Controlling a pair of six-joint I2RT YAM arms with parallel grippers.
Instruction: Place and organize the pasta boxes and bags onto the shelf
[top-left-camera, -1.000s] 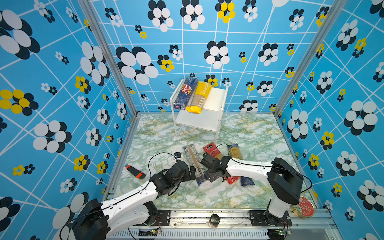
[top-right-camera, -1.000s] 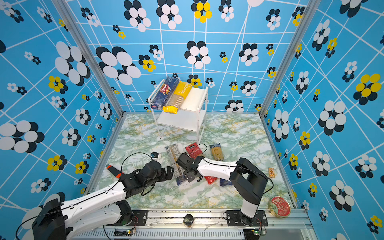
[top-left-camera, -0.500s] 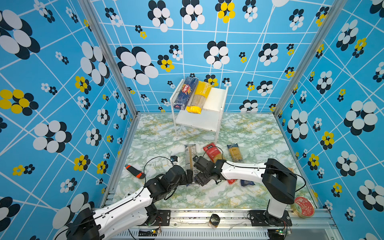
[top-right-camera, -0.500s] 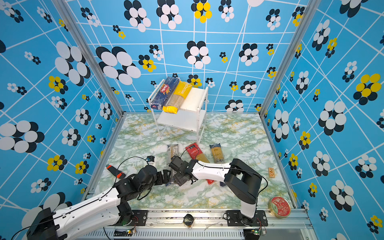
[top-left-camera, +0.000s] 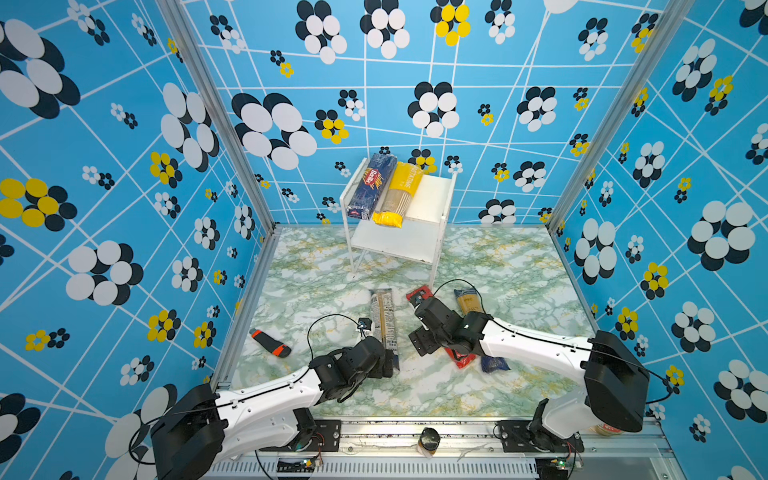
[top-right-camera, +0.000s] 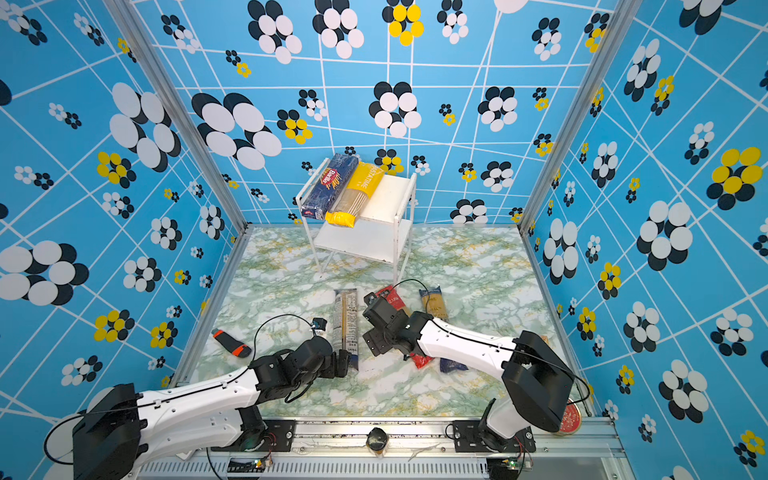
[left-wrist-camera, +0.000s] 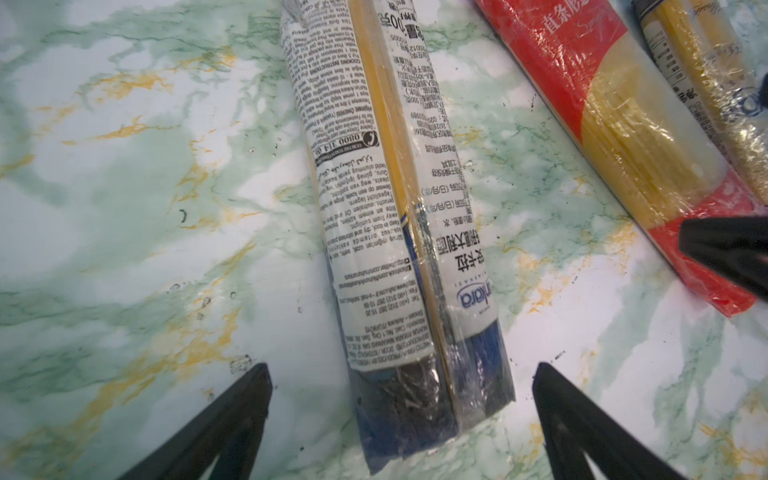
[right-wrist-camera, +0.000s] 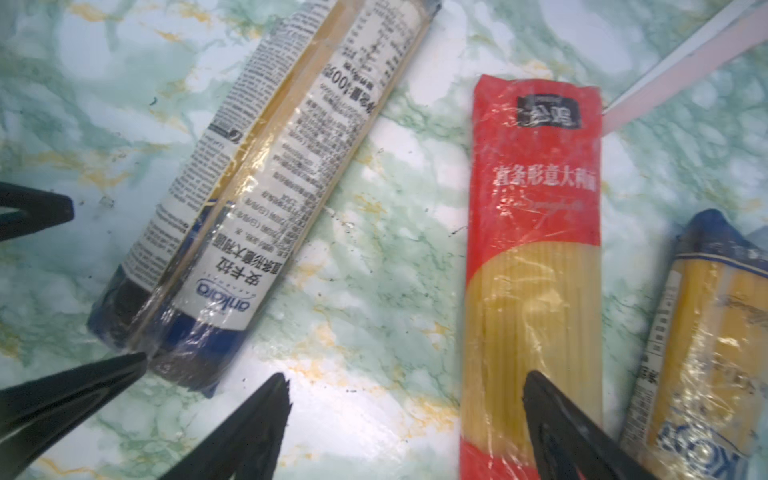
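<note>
White-labelled bag (left-wrist-camera: 395, 208) lies flat on the marble table (left-wrist-camera: 124, 208), long axis running toward the shelf (top-left-camera: 432, 193), blue end nearest the left gripper (left-wrist-camera: 401, 370), whose wide-open jaws straddle it without grasping. Red-ended bag (right-wrist-camera: 536, 249) lies beside, under the open, empty right gripper (right-wrist-camera: 405, 386).

Box (top-left-camera: 371, 187) and bag (top-left-camera: 399, 193) atop shelf (top-left-camera: 432, 195); three bags (top-left-camera: 381, 320), seemingly apart, before it.

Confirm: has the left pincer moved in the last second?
Yes. The left pincer has backed toward the front rail, sliding from partway up the white-labelled bag to its near end.
</note>
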